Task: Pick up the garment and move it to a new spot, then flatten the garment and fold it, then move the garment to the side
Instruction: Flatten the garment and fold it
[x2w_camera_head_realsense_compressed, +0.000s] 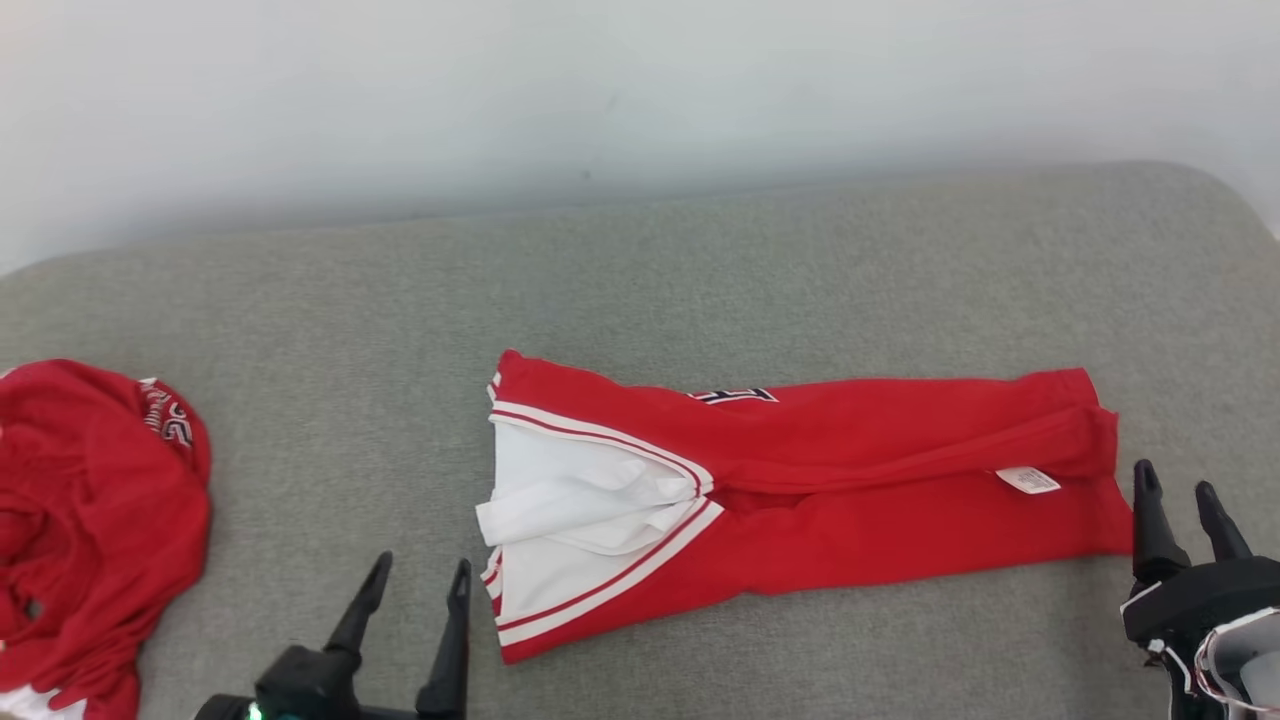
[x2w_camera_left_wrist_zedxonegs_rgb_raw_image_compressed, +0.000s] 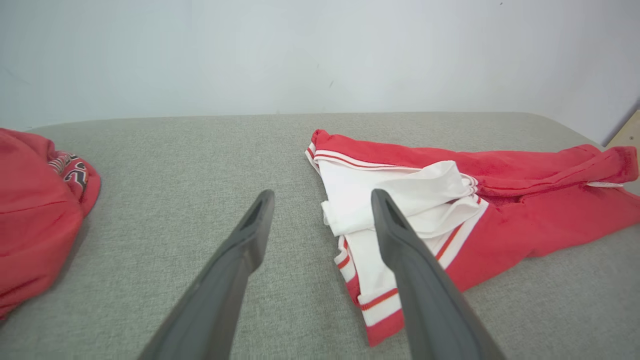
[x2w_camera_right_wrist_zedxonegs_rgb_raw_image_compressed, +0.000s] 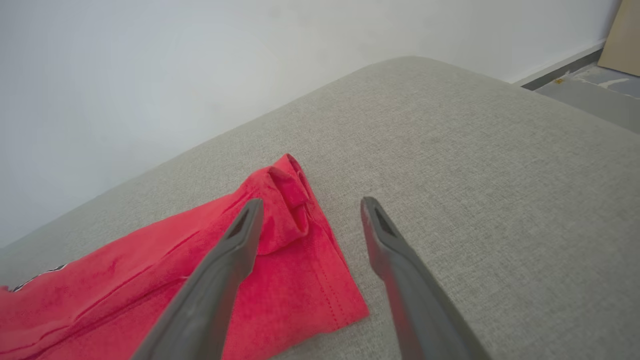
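Left tool (x2w_camera_head_realsense_compressed: 422, 565) sat at the bottom edge of the head view, fingers spread, nothing between them. Right tool (x2w_camera_head_realsense_compressed: 1175, 482) at lower right was the same, tips just beside the garment's right end. Garment (x2w_camera_head_realsense_compressed: 850, 470) lay mid-worktop as a long red strip running left to right, with a white panel with striped trim at its left end and a small white label (x2w_camera_head_realsense_compressed: 1028, 480) near the right end. Second red heap (x2w_camera_head_realsense_compressed: 90, 520) lay well apart at the left edge. Worktop (x2w_camera_head_realsense_compressed: 700, 270) was grey woven fabric, looked padded, with a rounded far right corner. Plain pale wall (x2w_camera_head_realsense_compressed: 600, 90) behind.

Left wrist view: both fingers stood wide apart, clear of cloth. White end lay just ahead, partly behind the right-hand finger, a loose white flap bunched on top. Bare grey fabric ahead of the other finger.

Right wrist view: fingers wide apart. Red hem end lay under the left-hand finger, not pinched. Edge was rolled over at the far corner. Grey floor (x2w_camera_right_wrist_zedxonegs_rgb_raw_image_compressed: 590, 95) and a tan board (x2w_camera_right_wrist_zedxonegs_rgb_raw_image_compressed: 622, 35) showed past the worktop's corner.

Judgement: soft, light, limp knit. It would sag off any single pinch, and the layers could slide apart. Not fragile. Probably not slippery on that woven cover, which likely dragged a bit. Best hold was one tool on each short end, pinching all layers at the near corners: striped trim on the left, stitched hem on the right. Avoid the loose white flap, it'd pull out alone.
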